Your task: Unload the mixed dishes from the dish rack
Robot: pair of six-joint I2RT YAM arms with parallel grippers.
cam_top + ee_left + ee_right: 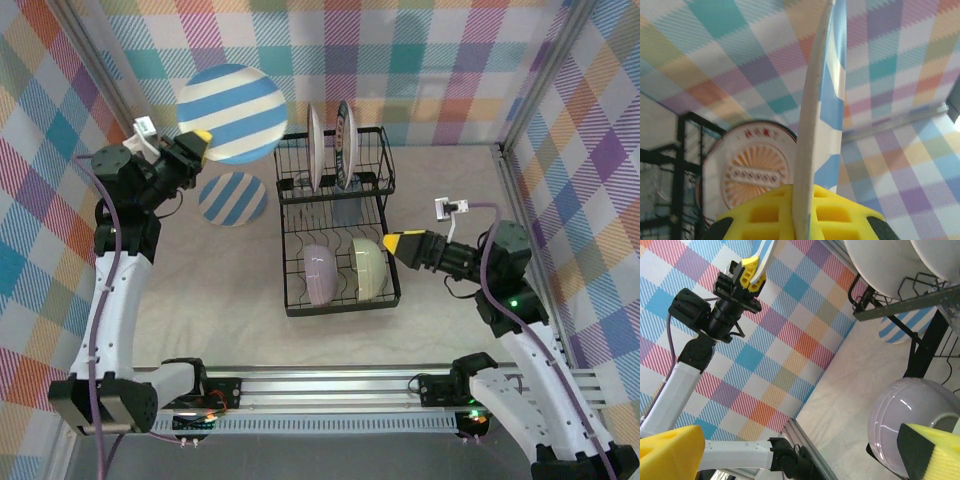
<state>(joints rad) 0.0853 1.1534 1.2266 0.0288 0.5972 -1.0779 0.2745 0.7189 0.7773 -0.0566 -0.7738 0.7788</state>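
My left gripper (pixel 197 143) (pixel 802 210) is shut on the rim of a blue-and-white striped plate (pixel 230 100) (pixel 815 115), held up in the air left of the dish rack (pixel 335 230). A second striped plate (pixel 232 199) (pixel 905 325) lies on the table below it. In the rack's upper level a white plate (pixel 316 148) and the orange-patterned plate (pixel 346 145) (pixel 752 170) stand on edge. A lavender bowl (pixel 320 273) (pixel 905 425) and a pale green bowl (pixel 370 268) sit in the lower level. My right gripper (pixel 397 244) (pixel 800 455) is open at the rack's right side, beside the green bowl.
Checked fabric walls (pixel 420 60) close in the back and both sides. An aluminium rail (pixel 340 385) runs along the near edge between the arm bases. Bare table (pixel 220 290) lies in front of and left of the rack.
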